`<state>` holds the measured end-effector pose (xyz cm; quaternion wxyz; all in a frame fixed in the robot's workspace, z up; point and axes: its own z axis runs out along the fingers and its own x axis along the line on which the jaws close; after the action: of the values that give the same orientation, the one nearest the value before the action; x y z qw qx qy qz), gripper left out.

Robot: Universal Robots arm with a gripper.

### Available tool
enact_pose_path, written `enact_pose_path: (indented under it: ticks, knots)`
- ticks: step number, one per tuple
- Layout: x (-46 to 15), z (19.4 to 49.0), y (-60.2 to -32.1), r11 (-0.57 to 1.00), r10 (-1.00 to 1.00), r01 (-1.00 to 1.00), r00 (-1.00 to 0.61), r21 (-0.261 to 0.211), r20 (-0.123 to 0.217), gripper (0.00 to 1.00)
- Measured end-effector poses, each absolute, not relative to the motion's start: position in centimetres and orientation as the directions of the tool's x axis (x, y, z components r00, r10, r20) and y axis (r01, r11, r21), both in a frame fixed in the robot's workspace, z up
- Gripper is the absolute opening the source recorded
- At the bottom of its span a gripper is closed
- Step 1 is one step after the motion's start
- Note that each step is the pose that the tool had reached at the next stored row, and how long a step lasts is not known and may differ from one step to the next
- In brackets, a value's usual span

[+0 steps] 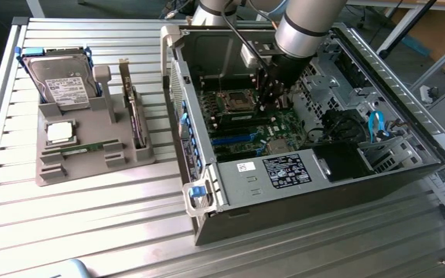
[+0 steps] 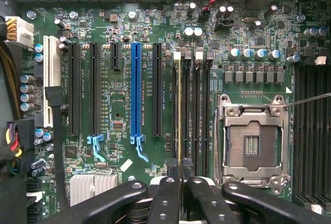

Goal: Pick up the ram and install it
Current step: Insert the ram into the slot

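In the wrist view my gripper (image 2: 179,175) is shut on the ram (image 2: 179,115), a thin green stick seen edge-on between the two black fingers (image 2: 166,193). It stands in line with the outermost of the black memory slots (image 2: 199,110) beside the open processor socket (image 2: 252,144). I cannot tell whether it is seated in the slot. In the exterior view the gripper (image 1: 270,97) reaches down into the open computer case (image 1: 284,168), just above the motherboard. A second, similar green stick (image 1: 79,149) stands on edge in the grey tray (image 1: 91,171).
The tray at the exterior view's left also carries a hard drive (image 1: 64,84), a square silver processor (image 1: 58,132) and an upright dark card (image 1: 134,113). Expansion slots, one of them blue (image 2: 136,89), run beside the memory slots. Case walls and a drive cage (image 1: 377,150) hem the arm in.
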<state>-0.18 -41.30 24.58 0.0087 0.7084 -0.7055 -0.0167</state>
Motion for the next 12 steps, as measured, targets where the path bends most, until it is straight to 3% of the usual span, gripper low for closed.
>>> enact_pose_path:
  ticks: [12]
  knots:
    - [-0.38, 24.37, -41.30, -0.004, -1.000, -0.999, 0.004, 0.035, -0.011, 0.12]
